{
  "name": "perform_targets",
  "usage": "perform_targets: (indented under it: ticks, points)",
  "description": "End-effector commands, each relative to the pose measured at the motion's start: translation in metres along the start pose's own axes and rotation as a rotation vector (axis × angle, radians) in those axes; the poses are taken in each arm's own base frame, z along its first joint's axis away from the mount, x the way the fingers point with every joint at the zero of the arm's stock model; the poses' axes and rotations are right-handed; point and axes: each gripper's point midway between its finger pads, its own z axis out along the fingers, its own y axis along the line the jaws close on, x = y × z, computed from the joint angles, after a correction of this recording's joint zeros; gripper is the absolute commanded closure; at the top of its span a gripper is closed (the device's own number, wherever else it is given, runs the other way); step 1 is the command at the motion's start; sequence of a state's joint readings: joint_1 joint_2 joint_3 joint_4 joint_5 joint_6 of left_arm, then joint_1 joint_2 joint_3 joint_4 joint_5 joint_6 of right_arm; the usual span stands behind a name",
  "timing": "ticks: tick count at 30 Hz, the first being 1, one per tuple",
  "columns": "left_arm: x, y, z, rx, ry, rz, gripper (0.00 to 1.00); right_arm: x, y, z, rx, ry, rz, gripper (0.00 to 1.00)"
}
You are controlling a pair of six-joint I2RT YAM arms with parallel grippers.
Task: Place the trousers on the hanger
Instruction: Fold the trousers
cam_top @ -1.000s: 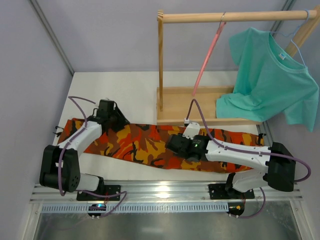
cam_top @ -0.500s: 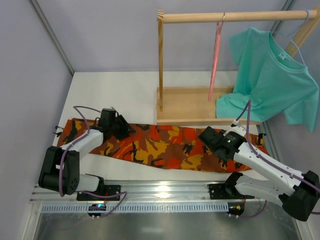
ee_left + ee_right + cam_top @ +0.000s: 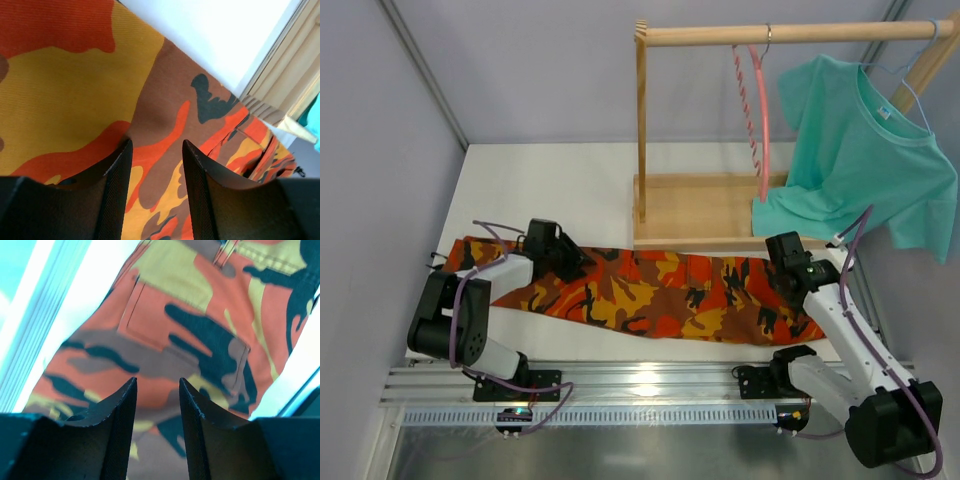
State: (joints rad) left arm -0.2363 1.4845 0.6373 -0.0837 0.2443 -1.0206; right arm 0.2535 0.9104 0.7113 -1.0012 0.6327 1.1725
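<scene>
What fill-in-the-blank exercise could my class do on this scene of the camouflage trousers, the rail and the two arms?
1. The trousers lie on the ____, not on the hanger.
2. In the top view, the hanger hangs from the wooden rail, to the ____ of the teal T-shirt.
3. The left gripper and the right gripper are over the trousers with their jaws ____.
Missing words: table; left; open.

White arms [image 3: 495, 275]; black joints [image 3: 442, 332]; purple cables [image 3: 857, 222].
</scene>
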Motion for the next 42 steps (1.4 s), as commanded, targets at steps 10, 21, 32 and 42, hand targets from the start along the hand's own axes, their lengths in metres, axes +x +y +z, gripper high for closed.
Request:
perform_targets:
  ticks: [10, 21, 32, 42]
  points:
    - [-0.039, 0.057, -0.001, -0.246, -0.172, -0.146, 0.54, -0.017, -0.023, 0.09, 0.131, -0.035, 0.117, 0.62]
    - [-0.056, 0.101, -0.007, -0.384, -0.204, -0.211, 0.54, -0.046, -0.059, 0.119, 0.223, 0.006, 0.182, 0.62]
    - [-0.079, 0.054, -0.021, -0.255, -0.248, -0.199, 0.53, -0.074, -0.057, 0.085, 0.208, 0.02, 0.151, 0.61]
    - [-0.066, 0.013, -0.022, -0.15, -0.183, -0.118, 0.52, -0.076, -0.083, 0.046, 0.24, -0.038, 0.212, 0.61]
